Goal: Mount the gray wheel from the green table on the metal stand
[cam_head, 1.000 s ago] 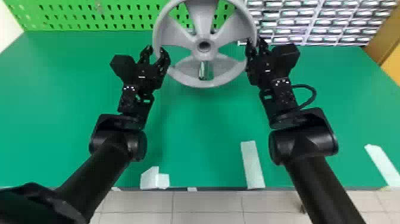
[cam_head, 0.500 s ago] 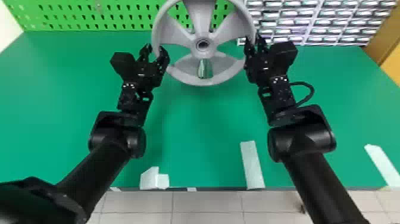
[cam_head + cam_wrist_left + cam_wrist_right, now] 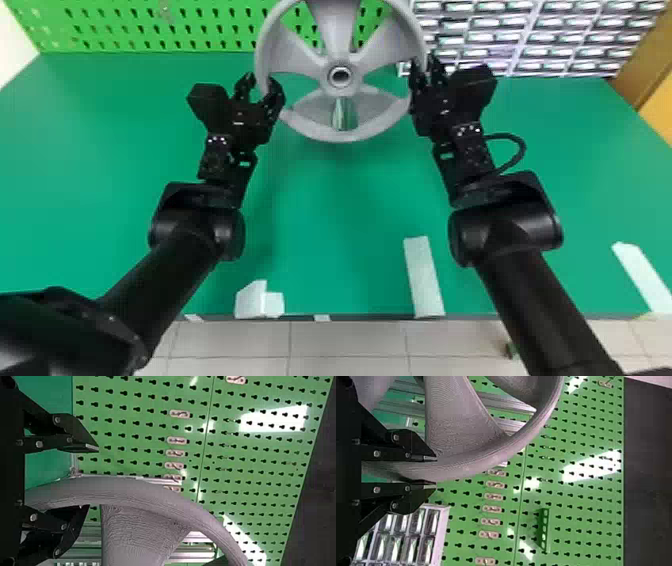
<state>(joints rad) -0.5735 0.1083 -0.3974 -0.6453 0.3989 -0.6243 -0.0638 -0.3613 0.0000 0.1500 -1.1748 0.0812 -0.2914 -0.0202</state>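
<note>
Gray wheel (image 3: 340, 55) up at the tabletop's (image 3: 345, 225) far edge, near its middle, and look how it's turned: hub facing the head camera, probably to line its bore up with the stand. Metal bars (image 3: 194, 556) beyond it may well be that stand. Right gripper (image 3: 436, 472) has the rim pinched between its fingers, likely bearing the load. And the left gripper (image 3: 260, 84)? Fingers spread around the opposite side, unclenched, perhaps there to steady. Both arms reach forward from the near edge, wrists angled, bracketing the wheel.
</note>
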